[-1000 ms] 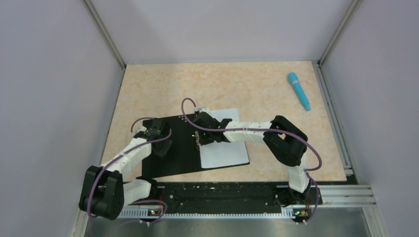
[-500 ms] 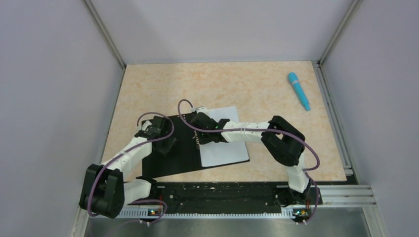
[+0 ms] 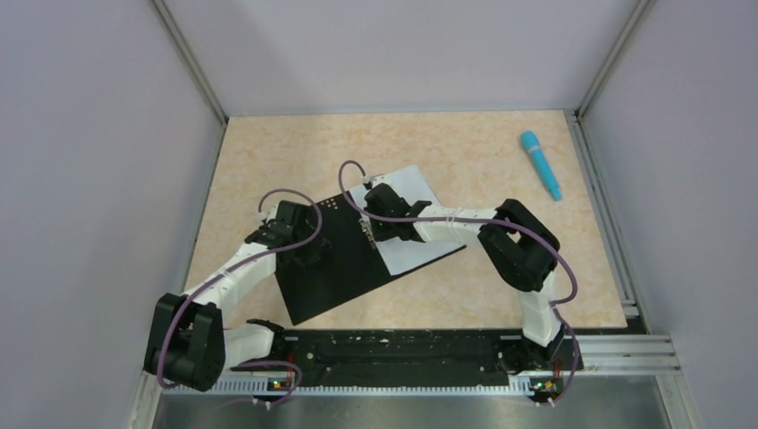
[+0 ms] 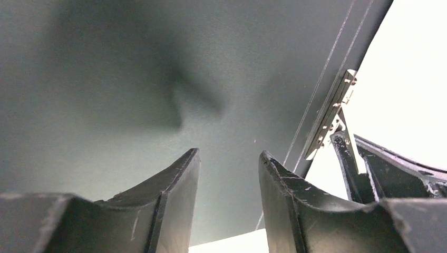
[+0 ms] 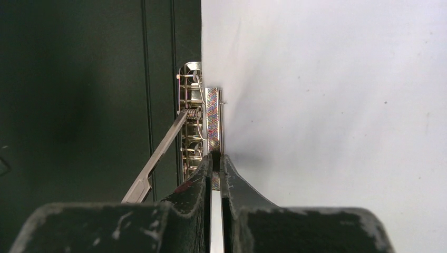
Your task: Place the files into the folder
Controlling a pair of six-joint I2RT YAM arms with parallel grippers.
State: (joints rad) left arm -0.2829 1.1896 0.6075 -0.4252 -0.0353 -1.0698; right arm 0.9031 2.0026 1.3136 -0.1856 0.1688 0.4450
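The folder (image 3: 332, 277) lies open and skewed on the table, black inside up. The white files (image 3: 408, 189) lie on its right half. My right gripper (image 3: 366, 223) is at the spine. In the right wrist view it (image 5: 216, 158) is shut on a thin strip of the metal clip (image 5: 213, 113), between the black folder (image 5: 79, 105) and the files (image 5: 327, 105). My left gripper (image 3: 308, 255) is over the left half. In the left wrist view it (image 4: 229, 155) is open with nothing between its fingers, just above the black folder (image 4: 132, 79), with the clip (image 4: 332, 113) and files (image 4: 411, 79) to the right.
A blue pen-like cylinder (image 3: 541, 164) lies at the far right of the beige table (image 3: 268, 152). Grey walls close in the left, right and back. A black rail (image 3: 402, 353) with the arm bases runs along the near edge.
The folder with the files has swung counter-clockwise in the top view, its right side moving away. Both grippers have moved with it, farther from the bases. The right gripper has stayed shut on the clip.
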